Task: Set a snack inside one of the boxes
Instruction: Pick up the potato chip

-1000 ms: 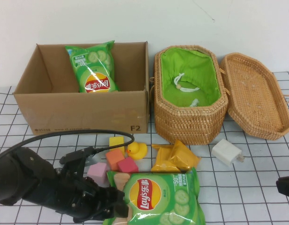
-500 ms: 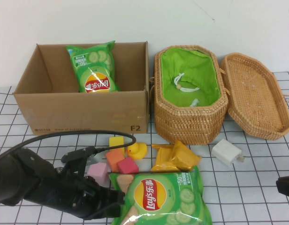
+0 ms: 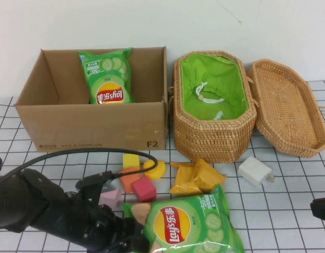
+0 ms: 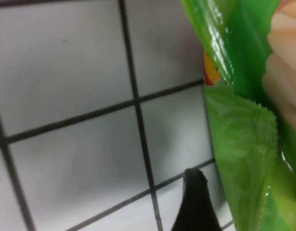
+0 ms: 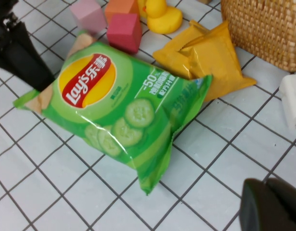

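A green Lay's chips bag lies on the table at the front, also in the right wrist view. My left gripper is at the bag's left edge and is partly open. The left wrist view shows one dark finger beside the bag's crimped edge; the other finger is hidden. A second chips bag stands in the cardboard box. The open wicker basket with green lining stands right of the box. My right gripper is shut and empty, at the front right.
Two yellow snack packets, a yellow duck and several coloured blocks lie between the bag and the boxes. A white charger lies right of the packets. The basket lid lies at the far right.
The front chips bag has shifted right and turned, along with my left gripper. The duck has stayed in place. The right arm has not moved.
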### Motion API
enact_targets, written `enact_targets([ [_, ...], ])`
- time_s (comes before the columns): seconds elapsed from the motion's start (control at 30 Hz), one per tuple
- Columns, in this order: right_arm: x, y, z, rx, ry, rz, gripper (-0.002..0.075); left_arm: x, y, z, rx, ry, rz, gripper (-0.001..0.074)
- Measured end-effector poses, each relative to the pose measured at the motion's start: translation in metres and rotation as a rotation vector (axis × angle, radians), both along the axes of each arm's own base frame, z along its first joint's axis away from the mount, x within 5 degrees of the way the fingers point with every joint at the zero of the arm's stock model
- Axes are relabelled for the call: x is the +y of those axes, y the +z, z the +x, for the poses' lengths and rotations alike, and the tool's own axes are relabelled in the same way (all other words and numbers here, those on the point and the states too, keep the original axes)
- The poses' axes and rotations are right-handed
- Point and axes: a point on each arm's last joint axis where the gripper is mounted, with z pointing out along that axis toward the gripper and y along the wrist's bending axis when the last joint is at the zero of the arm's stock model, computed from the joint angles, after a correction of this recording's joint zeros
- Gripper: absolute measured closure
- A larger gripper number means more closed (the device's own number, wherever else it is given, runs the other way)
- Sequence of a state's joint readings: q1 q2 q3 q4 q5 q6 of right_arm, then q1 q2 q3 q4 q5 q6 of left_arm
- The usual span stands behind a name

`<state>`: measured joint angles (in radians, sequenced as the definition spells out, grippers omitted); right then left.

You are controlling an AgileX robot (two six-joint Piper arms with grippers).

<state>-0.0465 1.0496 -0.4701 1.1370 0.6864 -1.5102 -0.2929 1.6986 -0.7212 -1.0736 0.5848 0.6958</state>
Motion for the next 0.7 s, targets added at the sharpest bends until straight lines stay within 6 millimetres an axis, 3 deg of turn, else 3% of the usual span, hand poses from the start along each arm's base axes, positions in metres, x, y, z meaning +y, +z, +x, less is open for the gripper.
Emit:
enact_targets([
  [0.53,-0.0004,0.0000,0.0004,-0.003,-0.004,-0.004,0.0727,-0.0069,-0.0003,-0.0047,-0.071,-0.207,-0.063,0.0300],
  [0.6,-0.0004,0.0000,0.0004,-0.003,-0.004,-0.004,0.0727,-0.0083,0.0009,-0.0046,-0.089,-0.224,-0.081,0.0339],
  [0.7,-0.0004,0.0000,0.0004,-0.003,-0.004,-0.004,0.0727,-0.0091,0.0012,-0.0041,-0.098,-0.227,-0.090,0.0465],
])
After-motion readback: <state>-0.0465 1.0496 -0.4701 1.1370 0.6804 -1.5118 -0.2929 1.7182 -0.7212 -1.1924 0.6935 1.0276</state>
